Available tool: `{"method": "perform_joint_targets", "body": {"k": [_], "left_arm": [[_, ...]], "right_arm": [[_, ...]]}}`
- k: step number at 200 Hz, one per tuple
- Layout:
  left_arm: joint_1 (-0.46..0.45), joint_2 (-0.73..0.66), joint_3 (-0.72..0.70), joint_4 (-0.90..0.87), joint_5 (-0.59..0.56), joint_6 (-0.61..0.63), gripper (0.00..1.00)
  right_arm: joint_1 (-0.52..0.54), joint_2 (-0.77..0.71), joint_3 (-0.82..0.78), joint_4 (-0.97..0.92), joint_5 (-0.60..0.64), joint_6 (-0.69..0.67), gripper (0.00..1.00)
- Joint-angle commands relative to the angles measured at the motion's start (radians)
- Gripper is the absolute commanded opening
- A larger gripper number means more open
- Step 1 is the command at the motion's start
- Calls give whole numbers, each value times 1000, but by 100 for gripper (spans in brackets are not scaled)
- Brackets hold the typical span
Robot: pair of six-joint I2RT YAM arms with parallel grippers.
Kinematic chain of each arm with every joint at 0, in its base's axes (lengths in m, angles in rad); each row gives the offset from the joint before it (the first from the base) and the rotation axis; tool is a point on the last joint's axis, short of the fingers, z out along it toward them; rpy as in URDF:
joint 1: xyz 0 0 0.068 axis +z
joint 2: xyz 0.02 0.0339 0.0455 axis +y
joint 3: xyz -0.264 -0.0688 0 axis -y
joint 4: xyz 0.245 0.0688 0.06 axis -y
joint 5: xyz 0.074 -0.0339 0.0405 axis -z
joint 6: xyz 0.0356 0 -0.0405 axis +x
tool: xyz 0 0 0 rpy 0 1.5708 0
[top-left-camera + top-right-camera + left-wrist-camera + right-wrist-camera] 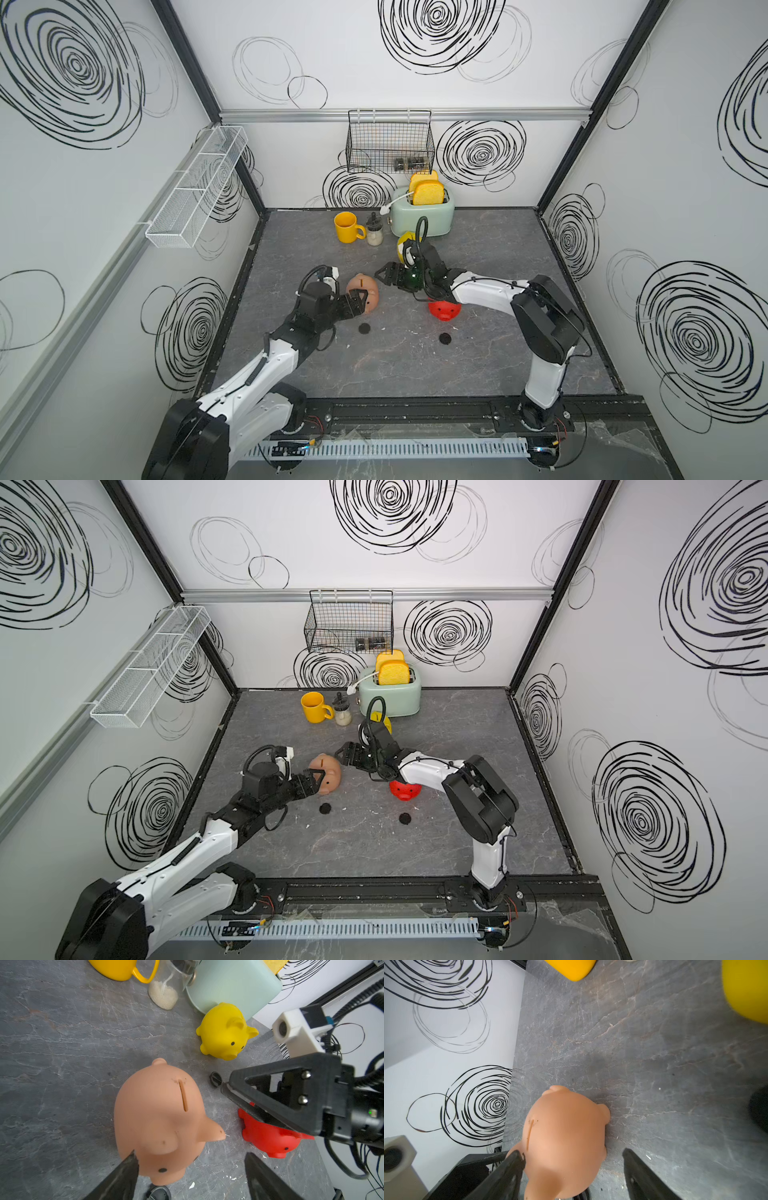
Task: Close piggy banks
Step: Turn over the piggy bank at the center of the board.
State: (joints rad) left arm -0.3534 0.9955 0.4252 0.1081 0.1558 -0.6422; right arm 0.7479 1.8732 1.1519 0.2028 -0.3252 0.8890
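The pale pink piggy bank [362, 289] stands mid-table, coin slot up. My left gripper [190, 1159] is open around its snout; both fingers stand clear. My right gripper [571, 1155] is open beside the pink piggy bank, both fingers clear of it. The yellow piggy bank [224, 1032] stands near the toaster. The red piggy bank [444, 311] lies partly under the right arm. Black plugs [364, 328] [445, 338] lie on the table, and another plug [216, 1078] lies by the right fingertips.
At the back stand a yellow mug [347, 226], a small jar of white grains [374, 235] and a mint toaster [422, 216] holding toast. A black wire basket [388, 141] hangs on the back wall and a white mesh shelf [195, 187] on the left wall.
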Motion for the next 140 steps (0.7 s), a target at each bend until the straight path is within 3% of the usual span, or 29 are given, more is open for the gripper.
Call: {"method": "perform_joint_targets", "body": {"k": [1,38,140], "left_arm": [[5,7,-17,56,-42,5,81],[11,9,-22,74,-80,16,78],[46,77,-23,149,-23,19,70]], "right_arm": [[10,24,42,26,-15,15,78],[11,35,41,44,-14,27,78],[12,62,39,93,-43,53,78]]}}
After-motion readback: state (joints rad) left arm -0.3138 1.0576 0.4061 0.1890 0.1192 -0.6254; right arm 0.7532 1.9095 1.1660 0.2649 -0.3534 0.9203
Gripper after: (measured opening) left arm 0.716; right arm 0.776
